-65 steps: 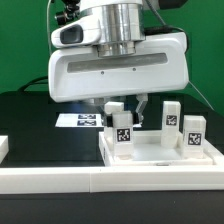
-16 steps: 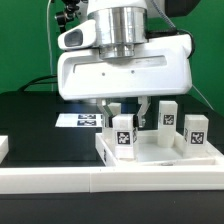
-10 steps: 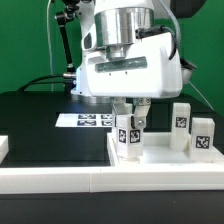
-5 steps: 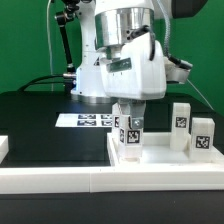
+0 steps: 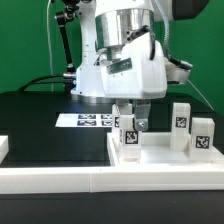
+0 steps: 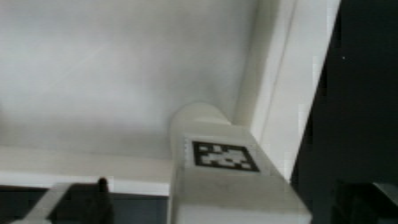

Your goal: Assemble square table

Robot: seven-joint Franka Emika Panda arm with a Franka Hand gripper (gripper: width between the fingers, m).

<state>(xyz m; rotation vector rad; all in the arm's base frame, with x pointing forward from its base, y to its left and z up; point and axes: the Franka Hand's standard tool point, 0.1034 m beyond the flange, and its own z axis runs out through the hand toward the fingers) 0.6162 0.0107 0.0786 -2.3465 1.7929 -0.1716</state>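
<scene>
1. While the arm leans over the scene, the tool (image 5: 133,120) hangs low over the square table top (image 5: 160,160), which lies on the black worktop (image 5: 30,115) toward the exterior view's right, its raised rim just behind a long white rail (image 5: 60,180) that runs along the front edge.
2. A tagged leg block (image 5: 129,138) stands upright in the top near its corner on the exterior view's left, and the tool's fingers (image 5: 143,122) sit close beside it; I cannot tell whether they grip it or merely flank it.
3. Two more leg blocks (image 5: 181,125) and (image 5: 203,136) stand near the far right rim, well apart from the first, with bare floor between them.
4. The marker board (image 5: 85,120) lies flat on the worktop behind the top.
5. In the wrist view the leg block (image 6: 217,150) stands just beside the rim (image 6: 281,80); its black-and-white tag carries a square pattern, no readable words.
</scene>
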